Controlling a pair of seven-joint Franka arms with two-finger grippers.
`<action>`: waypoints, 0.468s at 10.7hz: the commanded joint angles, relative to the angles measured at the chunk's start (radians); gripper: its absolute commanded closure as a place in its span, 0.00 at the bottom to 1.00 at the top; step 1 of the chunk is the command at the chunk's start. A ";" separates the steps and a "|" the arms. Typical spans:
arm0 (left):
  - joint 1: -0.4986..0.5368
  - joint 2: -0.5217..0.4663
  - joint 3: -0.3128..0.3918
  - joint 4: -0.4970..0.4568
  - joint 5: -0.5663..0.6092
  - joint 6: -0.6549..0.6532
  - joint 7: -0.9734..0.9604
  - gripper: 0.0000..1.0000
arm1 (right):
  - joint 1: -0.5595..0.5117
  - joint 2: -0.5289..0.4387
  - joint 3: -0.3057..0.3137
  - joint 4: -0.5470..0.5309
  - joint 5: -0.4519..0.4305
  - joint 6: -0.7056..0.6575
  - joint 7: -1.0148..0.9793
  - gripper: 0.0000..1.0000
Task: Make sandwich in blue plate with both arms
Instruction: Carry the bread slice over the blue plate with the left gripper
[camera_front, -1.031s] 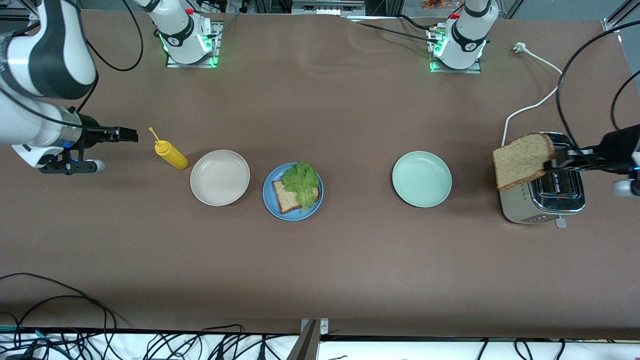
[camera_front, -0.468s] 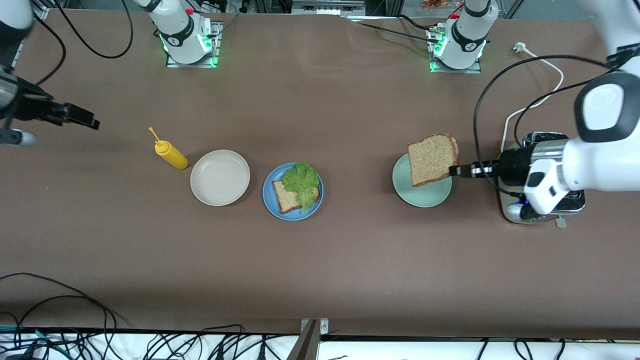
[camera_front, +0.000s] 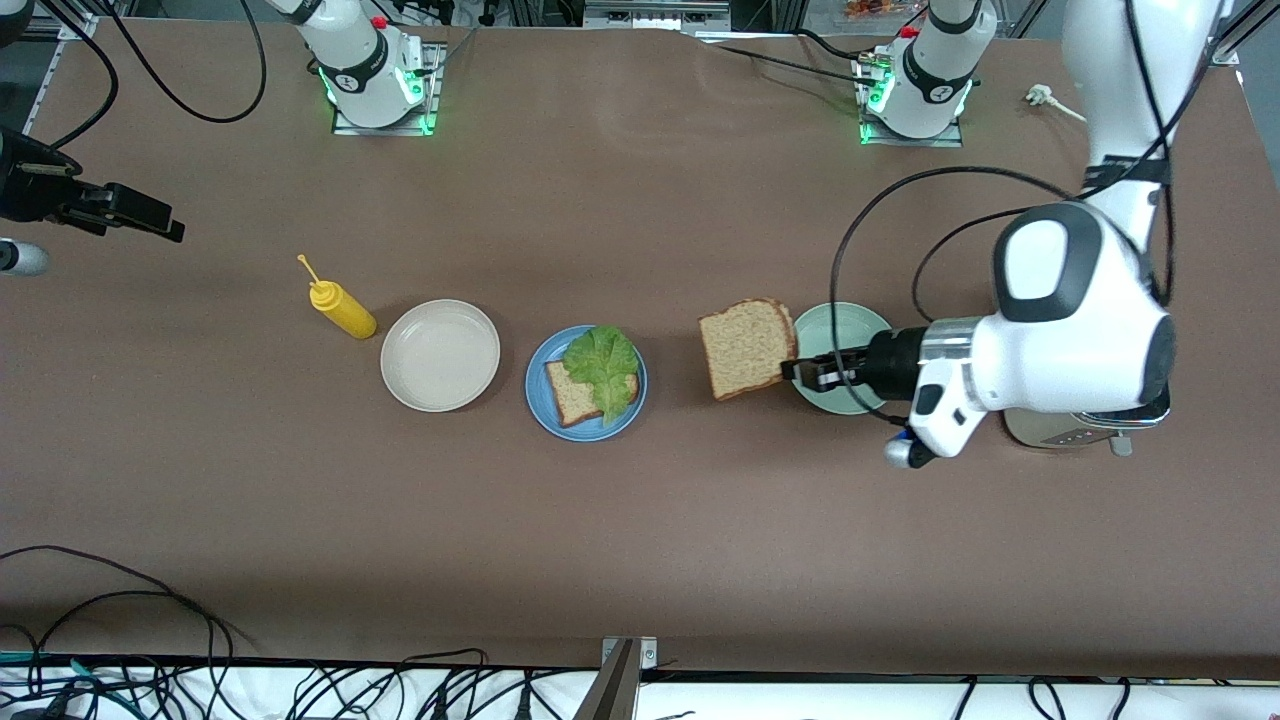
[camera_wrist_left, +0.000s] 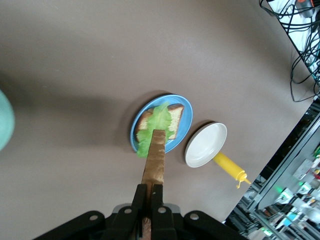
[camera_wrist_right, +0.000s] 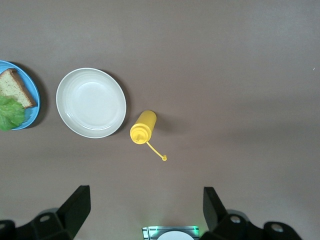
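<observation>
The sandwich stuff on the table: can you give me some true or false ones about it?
1. The left hand holds a bread slice. True.
2. The lettuce lies on the beige plate. False: it lies on the bread in the blue plate.
3. The held slice is already on the lettuce. False: it is in the air between the blue plate and the green plate.
4. The right hand is open and holds nothing. True.
5. The yellow bottle is beside the beige plate. True.
</observation>
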 joint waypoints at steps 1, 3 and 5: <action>-0.065 0.066 -0.041 0.005 -0.034 0.169 -0.062 1.00 | 0.004 0.011 0.008 0.043 -0.042 -0.019 0.015 0.00; -0.078 0.114 -0.134 -0.004 -0.026 0.314 -0.111 1.00 | 0.004 0.011 0.025 0.043 -0.066 -0.013 0.017 0.00; -0.097 0.163 -0.190 -0.022 -0.018 0.465 -0.158 1.00 | 0.001 0.014 0.041 0.084 -0.069 -0.008 0.017 0.00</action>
